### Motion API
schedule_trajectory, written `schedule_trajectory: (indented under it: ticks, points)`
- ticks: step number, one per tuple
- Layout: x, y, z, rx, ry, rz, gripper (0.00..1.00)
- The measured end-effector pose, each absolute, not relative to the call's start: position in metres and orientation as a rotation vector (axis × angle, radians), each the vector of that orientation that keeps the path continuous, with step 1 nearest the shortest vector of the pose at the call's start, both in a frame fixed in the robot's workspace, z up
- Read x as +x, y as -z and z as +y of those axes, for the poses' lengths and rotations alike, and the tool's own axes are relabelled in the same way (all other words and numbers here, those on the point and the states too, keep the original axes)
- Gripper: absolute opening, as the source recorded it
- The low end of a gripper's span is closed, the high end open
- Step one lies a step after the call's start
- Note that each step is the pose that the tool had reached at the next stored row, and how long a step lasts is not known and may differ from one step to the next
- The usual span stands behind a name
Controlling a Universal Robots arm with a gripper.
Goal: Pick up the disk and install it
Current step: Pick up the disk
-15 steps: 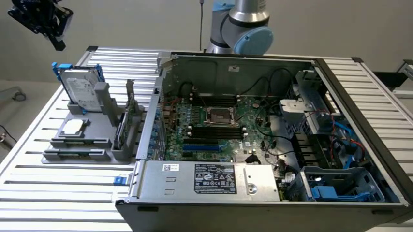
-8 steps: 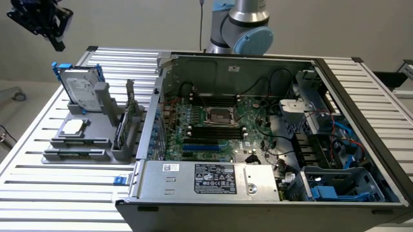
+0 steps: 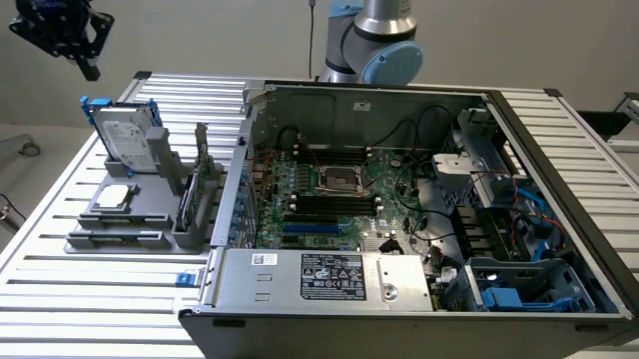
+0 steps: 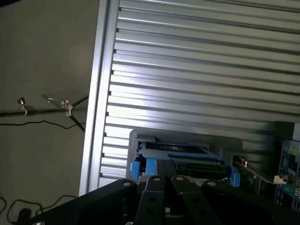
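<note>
Blue-framed silver-grey disk (image 3: 124, 136) with white label stands upright, apparently, below the closed, empty pincer (image 3: 89, 72).

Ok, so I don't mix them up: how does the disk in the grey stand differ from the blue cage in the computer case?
The disk stands upright in the grey stand on the table; the blue cage lies inside the computer case. The disk carries a silver drive with a white label; the cage looks empty. Both have blue plastic parts.
</note>
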State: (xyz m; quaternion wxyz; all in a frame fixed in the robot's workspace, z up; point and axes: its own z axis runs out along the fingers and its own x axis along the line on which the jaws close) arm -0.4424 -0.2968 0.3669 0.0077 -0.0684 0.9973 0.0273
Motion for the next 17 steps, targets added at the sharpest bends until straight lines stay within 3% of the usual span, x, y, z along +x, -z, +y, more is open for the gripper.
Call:
schedule_trajectory:
  ticks: [17]
  points:
    - [-0.4424, -0.3633, -0.2968, -0.694, -0.088, 3.056, 0.11]
